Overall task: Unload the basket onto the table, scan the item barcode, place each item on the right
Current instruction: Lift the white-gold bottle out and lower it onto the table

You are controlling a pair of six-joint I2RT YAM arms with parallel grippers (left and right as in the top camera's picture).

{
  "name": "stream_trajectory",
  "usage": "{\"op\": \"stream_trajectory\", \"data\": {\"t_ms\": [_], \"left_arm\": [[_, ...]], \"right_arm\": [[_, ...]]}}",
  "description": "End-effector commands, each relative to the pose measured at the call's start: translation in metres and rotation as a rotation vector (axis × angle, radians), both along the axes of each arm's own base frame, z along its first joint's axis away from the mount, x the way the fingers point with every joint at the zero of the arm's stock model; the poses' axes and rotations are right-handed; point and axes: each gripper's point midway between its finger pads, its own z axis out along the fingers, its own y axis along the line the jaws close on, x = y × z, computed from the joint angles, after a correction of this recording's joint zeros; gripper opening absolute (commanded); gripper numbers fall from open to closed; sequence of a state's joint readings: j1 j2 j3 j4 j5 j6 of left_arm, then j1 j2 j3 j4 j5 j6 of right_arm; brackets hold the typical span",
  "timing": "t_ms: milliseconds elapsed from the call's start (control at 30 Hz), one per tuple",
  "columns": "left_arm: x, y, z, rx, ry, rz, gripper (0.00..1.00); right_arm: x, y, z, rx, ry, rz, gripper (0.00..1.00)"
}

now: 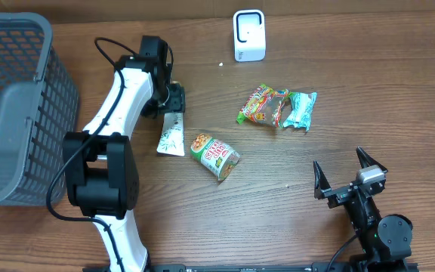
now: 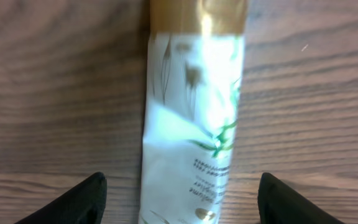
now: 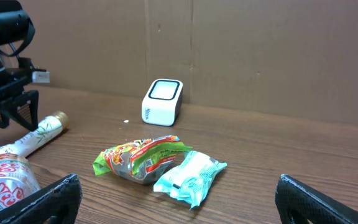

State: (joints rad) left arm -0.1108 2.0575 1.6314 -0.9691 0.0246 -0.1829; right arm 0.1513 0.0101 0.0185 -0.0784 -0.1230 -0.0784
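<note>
The right gripper's [image 3: 179,202] two dark fingertips sit in the bottom corners, spread wide with nothing between them, over a wooden table [image 3: 291,149] backed by a cardboard wall [image 3: 260,56]. A white scanner [image 3: 162,101] stands near the wall, and in front of it a red-green packet [image 3: 140,158] touches a teal packet [image 3: 188,176]. At left lie a cup [image 3: 2,177] and a gold-capped tube [image 3: 39,134], with the left gripper [image 3: 14,111] just above the tube, jaws apart.
</note>
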Motion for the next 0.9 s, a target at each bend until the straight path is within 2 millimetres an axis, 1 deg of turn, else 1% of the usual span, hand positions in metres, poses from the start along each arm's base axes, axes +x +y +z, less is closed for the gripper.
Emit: {"op": "stream_trajectory", "data": {"t_ms": [0,100,167,200,267,300,367,433,500,567,700,733,767,867], "left_arm": [[0.024,0.002,0.064,0.006,-0.122,-0.018,0.71],[0.026,0.002,0.112,0.001,-0.185,-0.023,0.72],[0.023,0.002,0.145,0.000,-0.236,-0.034,0.72],[0.020,0.003,0.166,-0.001,-0.271,-0.038,0.73],[0.011,0.004,0.201,-0.003,-0.337,-0.049,0.73],[0.006,0.004,0.215,-0.001,-0.365,-0.061,0.74],[-0.010,0.006,0.246,0.006,-0.430,-0.086,0.76],[-0.025,0.009,0.265,0.021,-0.464,-0.114,0.80],[-0.044,0.015,0.277,0.048,-0.472,-0.130,0.83],[-0.066,0.022,0.284,0.070,-0.453,-0.161,0.84],[-0.098,0.035,0.285,0.079,-0.394,-0.149,0.84],[-0.104,0.036,0.285,0.077,-0.384,-0.145,0.87],[-0.107,0.037,0.285,0.076,-0.376,-0.143,0.98],[-0.111,0.037,0.285,0.070,-0.369,-0.129,1.00]], "right_arm": [[0.000,0.000,-0.002,0.003,-0.002,-0.003,1.00],[0.000,0.000,-0.002,0.003,-0.002,-0.003,1.00],[0.000,0.000,-0.002,0.003,-0.002,-0.003,1.00],[0.000,0.000,-0.002,0.003,-0.002,-0.003,1.00],[0.000,0.000,-0.002,0.003,-0.002,-0.003,1.00],[0.000,0.000,-0.002,0.003,-0.002,-0.003,1.00],[0.000,0.000,-0.002,0.003,-0.002,-0.003,1.00],[0.000,0.000,-0.002,0.003,-0.002,-0.003,1.00],[0.000,0.000,-0.002,0.003,-0.002,-0.003,1.00],[0.000,0.000,-0.002,0.003,-0.002,-0.003,1.00],[0.000,0.000,-0.002,0.003,-0.002,-0.003,1.00],[0.000,0.000,-0.002,0.003,-0.002,-0.003,1.00],[0.000,0.000,-0.002,0.003,-0.002,-0.003,1.00],[0.000,0.000,-0.002,0.003,-0.002,-0.003,1.00]]}}
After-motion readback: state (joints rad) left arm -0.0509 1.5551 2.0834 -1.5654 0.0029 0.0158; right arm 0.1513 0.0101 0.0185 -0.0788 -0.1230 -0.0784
